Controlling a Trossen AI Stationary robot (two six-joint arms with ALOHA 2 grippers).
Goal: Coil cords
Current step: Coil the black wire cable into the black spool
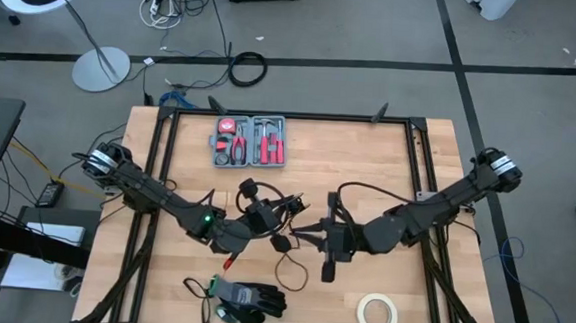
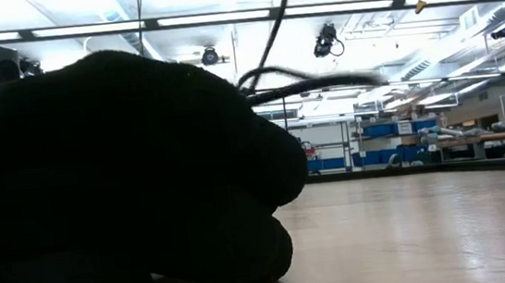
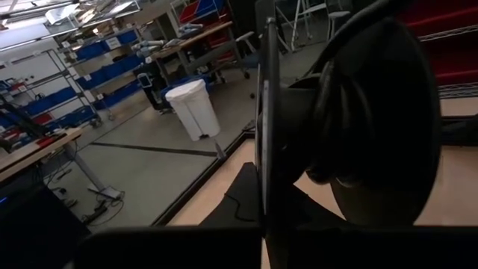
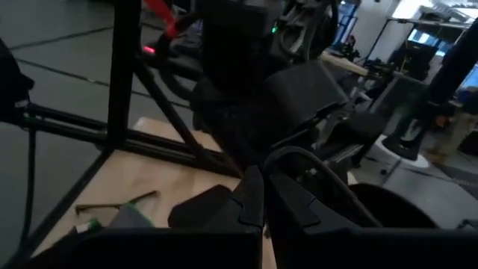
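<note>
The thin black flexible cord (image 1: 284, 266) hangs above the middle of the wooden counter (image 1: 408, 169), loose loops trailing between the two arms' tips toward the near edge. In the high view the left gripper (image 1: 264, 218) and the right gripper (image 1: 302, 229) meet there, close together, both arms reaching inward from the counter's outer sides. The fingers of each appear pressed together, seemingly pinching the cord, though the contact itself is too small to confirm. A grey tool case with red-handled tools (image 1: 250, 142) sits behind, black gloves (image 1: 249, 301) and a roll of pale tape (image 1: 378, 313) in front.

The low view is partly blocked by a dark mass close to the lens.

The left wrist view shows a dark rounded shape close up, nothing clear of the cord.

In the right wrist view the right fingers (image 4: 250, 198) are pressed together, with a cord loop arching just beyond.

The winding seems mid-way; the next move calls for gathering the loose tail into a loop.
</note>
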